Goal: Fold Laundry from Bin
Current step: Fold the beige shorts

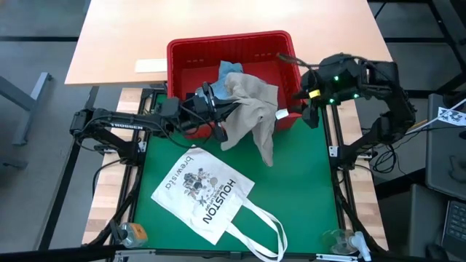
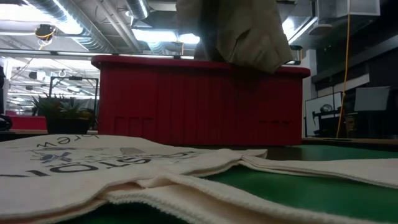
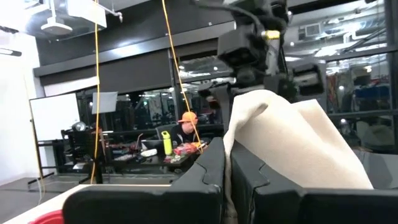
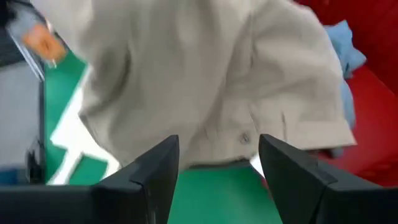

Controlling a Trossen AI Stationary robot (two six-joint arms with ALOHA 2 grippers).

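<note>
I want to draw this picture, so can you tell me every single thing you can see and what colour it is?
beige garment: one, beige, lifted, draping over the bin's front rim toward the mat.
light blue cloth: one, light blue, inside the bin.
bin: one, red, at the mat's far edge.
tote bag: one, white, printed HOUSTON, flat on the mat.
mat: one, green, covering the work area.
table: one, light wood, beyond the bin.
left gripper: one, dark, jaws shut on the beige garment.
right gripper: one, dark, jaws open, beside the bin's right end.
</note>
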